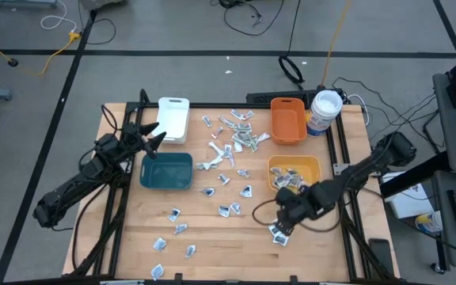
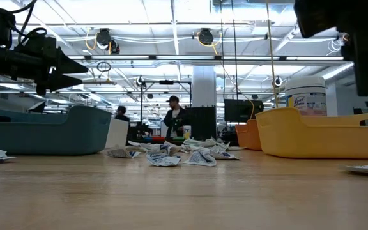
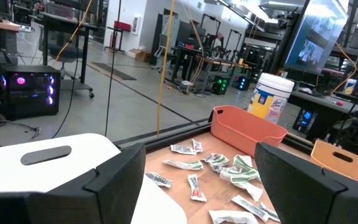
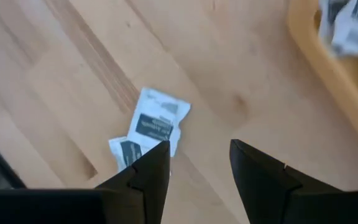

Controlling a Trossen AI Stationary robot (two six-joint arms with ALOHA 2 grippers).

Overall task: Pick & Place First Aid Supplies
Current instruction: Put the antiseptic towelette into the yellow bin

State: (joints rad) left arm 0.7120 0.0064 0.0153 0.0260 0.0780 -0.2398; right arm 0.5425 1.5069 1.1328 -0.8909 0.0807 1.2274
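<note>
Several first aid supplies, small white-grey packets (image 1: 232,138), lie scattered flat on the wooden table (image 1: 212,237); a few more lie in the yellow bin (image 1: 294,170). My right gripper (image 1: 286,220) hangs near the front right, just in front of the yellow bin, pointing steeply down. It is open and empty, its fingers (image 4: 151,165) above two overlapping packets (image 4: 157,121) without touching them. My left gripper (image 1: 155,138) waits open and level at the left, over the gap between the white bin (image 1: 173,119) and the teal bin (image 1: 166,170).
An orange bin (image 1: 287,120) and a round white-lidded tub (image 1: 324,111) stand at the far right. The yellow bin's rim (image 4: 328,68) is close beside my right gripper. More packets (image 1: 172,229) lie toward the near left. People stand in the room beyond (image 2: 173,118).
</note>
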